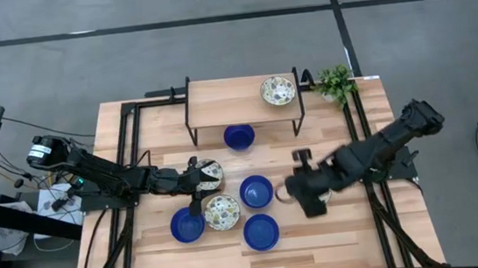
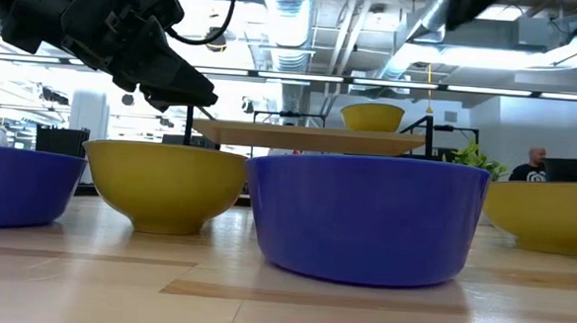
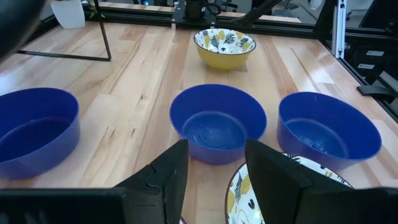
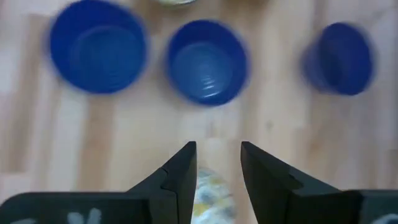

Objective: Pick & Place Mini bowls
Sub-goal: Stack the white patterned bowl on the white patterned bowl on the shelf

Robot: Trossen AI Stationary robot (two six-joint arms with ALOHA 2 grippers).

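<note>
Several mini bowls stand upright on the wooden table (image 1: 337, 239): blue ones (image 1: 256, 190), (image 1: 261, 231), (image 1: 187, 224), and a patterned one (image 1: 222, 212) among them. Another blue bowl (image 1: 239, 137) stands under the shelf's front edge. A patterned bowl (image 1: 278, 90) stands on the shelf (image 1: 227, 100). My left gripper (image 1: 198, 180) (image 3: 214, 149) is open and hovers over a patterned bowl (image 1: 211, 173) (image 3: 239, 199). My right gripper (image 1: 300, 194) (image 4: 217, 152) is open, points down, and hangs high above another patterned bowl (image 4: 208, 190) (image 3: 224, 46).
The raised wooden shelf on black metal legs spans the table's far middle. A small green plant (image 1: 335, 82) stands at the far right corner. Black frame rails (image 1: 357, 131) run along both table sides. Bare wood lies at the near right.
</note>
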